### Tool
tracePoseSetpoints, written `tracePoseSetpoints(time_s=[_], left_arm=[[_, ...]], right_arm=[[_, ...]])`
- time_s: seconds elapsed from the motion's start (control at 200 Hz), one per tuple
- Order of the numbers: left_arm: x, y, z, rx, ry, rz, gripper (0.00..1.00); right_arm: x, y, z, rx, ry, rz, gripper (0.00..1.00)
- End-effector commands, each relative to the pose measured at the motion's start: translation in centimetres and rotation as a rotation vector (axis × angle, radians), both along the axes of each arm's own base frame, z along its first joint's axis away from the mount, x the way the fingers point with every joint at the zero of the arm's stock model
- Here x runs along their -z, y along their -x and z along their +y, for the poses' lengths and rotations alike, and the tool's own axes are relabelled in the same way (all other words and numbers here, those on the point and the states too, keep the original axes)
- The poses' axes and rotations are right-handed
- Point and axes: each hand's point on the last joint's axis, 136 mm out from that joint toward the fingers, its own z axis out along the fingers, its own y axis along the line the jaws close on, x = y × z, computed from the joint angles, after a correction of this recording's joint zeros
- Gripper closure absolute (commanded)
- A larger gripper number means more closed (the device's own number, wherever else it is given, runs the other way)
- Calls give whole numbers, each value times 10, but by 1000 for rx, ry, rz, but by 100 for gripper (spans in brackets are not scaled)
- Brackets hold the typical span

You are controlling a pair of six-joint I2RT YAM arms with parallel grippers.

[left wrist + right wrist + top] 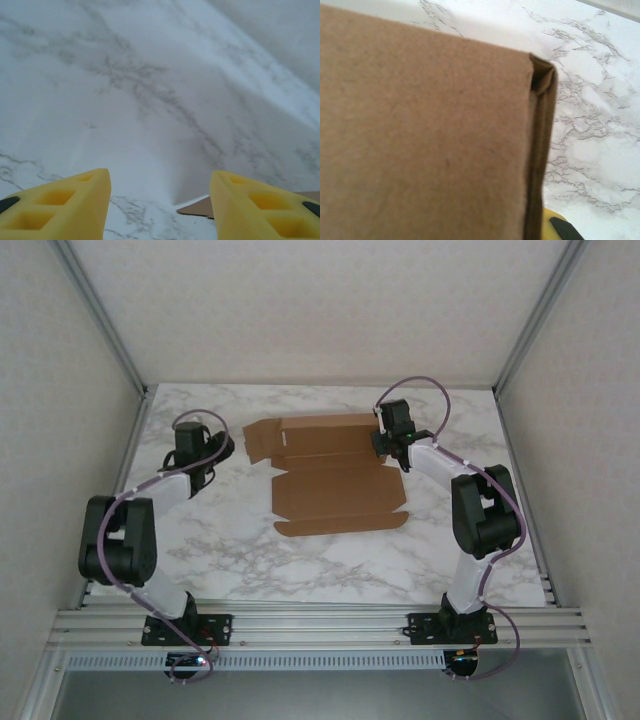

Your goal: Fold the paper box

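Risks with one edge pinched and the other free

The paper box (335,485) is seen lying mostly flat toward the far middle of the marble desk (300,570), with its flaps spread out. Its far right corner appears to be pinched by the right end effector (388,448), whose jaws are pressed together. In the right wrist view a folded cardboard edge is seen close to the lens, with one yellow finger (554,222) just visible beneath it. The left end effector (160,185) is spread and empty just beside the box's left flap, a corner of which is seen near its right finger.

If the pinched edge is raised, the whole sheet could be dragged across the smooth desk, since the left side is pinned by nothing. A crease could also be formed off the scored line, or the thin grip could be lost.
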Motion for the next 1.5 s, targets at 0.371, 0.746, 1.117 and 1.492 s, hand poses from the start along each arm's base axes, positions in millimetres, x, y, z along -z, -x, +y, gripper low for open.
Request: tracePoseSetpoints(time_s=[0.371,0.746,1.117,1.492], left_arm=[[-4,-29,-55,340,51,-92,46],[-10,8,-99,434,22,-95,46],[-30,27,-130,458,47,-166,44],[-31,14,-143,546,-50,-212,44]], right_arm=[[-1,5,0,-27,10,32,97],[1,4,-1,-9,7,41,96],[5,5,2,0,-20,55,96],[3,7,4,-6,-33,59,96]])
